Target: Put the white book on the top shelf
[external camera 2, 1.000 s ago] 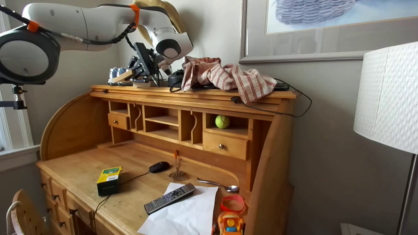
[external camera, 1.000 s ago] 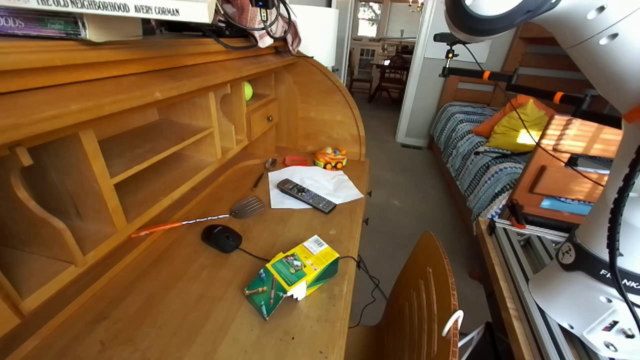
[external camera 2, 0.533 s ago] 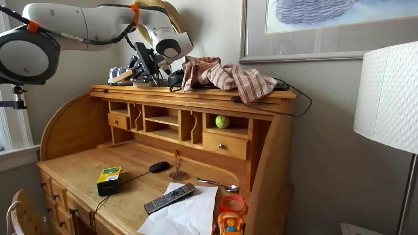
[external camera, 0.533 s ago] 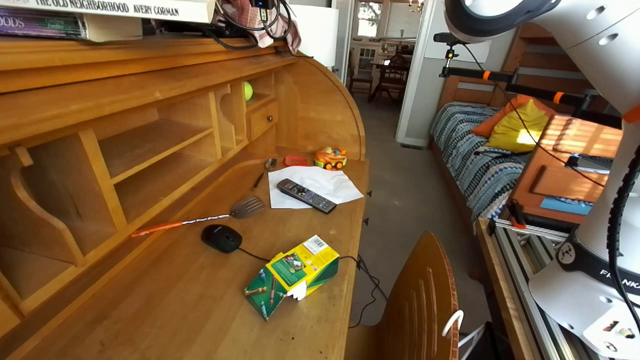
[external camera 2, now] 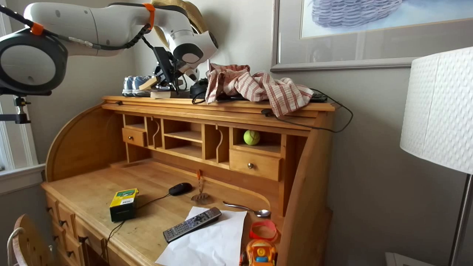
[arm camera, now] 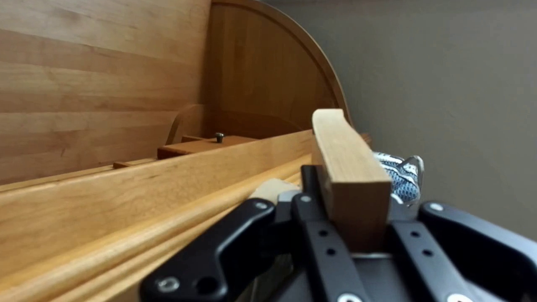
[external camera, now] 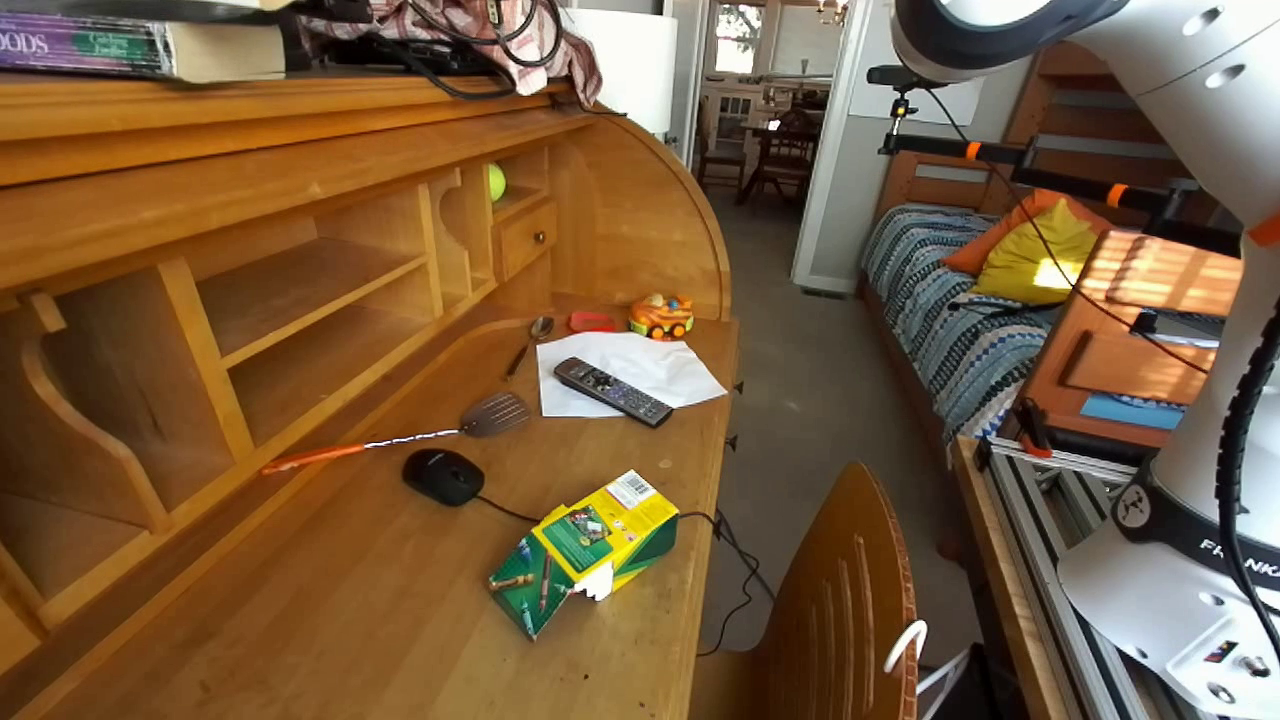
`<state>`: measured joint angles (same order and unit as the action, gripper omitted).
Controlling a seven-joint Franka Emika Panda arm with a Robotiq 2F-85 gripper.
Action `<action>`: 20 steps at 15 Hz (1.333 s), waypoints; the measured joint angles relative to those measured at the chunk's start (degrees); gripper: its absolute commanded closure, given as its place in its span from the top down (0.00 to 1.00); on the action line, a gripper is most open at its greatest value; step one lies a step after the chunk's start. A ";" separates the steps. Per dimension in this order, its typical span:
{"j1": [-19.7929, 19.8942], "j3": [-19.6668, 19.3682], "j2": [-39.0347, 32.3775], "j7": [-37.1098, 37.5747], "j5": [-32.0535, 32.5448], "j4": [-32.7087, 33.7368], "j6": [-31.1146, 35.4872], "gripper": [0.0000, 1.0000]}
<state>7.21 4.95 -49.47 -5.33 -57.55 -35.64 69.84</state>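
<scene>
Soft daylight, sunlit yellow pillow [external camera: 1022, 266]

In an exterior view, OODS can be read on a purple-spined paperback book [external camera: 145, 55] lying near the front edge of the long honey-coloured wooden top board [external camera: 250, 112]; the smaller words beside it are blurred. On the black band [external camera: 1185, 533] around the rounded white robot base [external camera: 1110, 590], FR and NK are legible.

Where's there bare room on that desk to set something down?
Biggest: desk surface between the window-side curved panel, computer mouse and crayon box. Smaller: between mouse cable and remote control. Crowded: the top shelf, and the corner holding paper, spoon, red ring and toy car.
</scene>
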 measured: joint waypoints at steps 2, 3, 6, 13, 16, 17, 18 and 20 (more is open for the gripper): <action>-0.77 0.00 0.05 1.64 0.00 0.56 1.69 0.05; -1.16 -0.01 0.05 2.42 0.04 0.80 2.23 0.05; -2.12 -0.36 0.04 4.66 0.92 1.32 2.98 0.05; -2.57 -2.23 -0.06 6.35 5.17 3.95 3.03 0.05; -3.05 -2.84 -0.34 6.70 6.61 5.13 3.12 0.05; -3.37 -2.87 -0.45 7.08 6.76 5.39 3.41 0.05; -3.84 -2.87 -0.55 7.58 6.79 5.53 4.16 0.05; -5.13 -2.88 -0.79 8.85 6.80 5.61 6.55 0.05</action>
<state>2.08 2.07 -50.26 3.52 -50.75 -30.03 76.39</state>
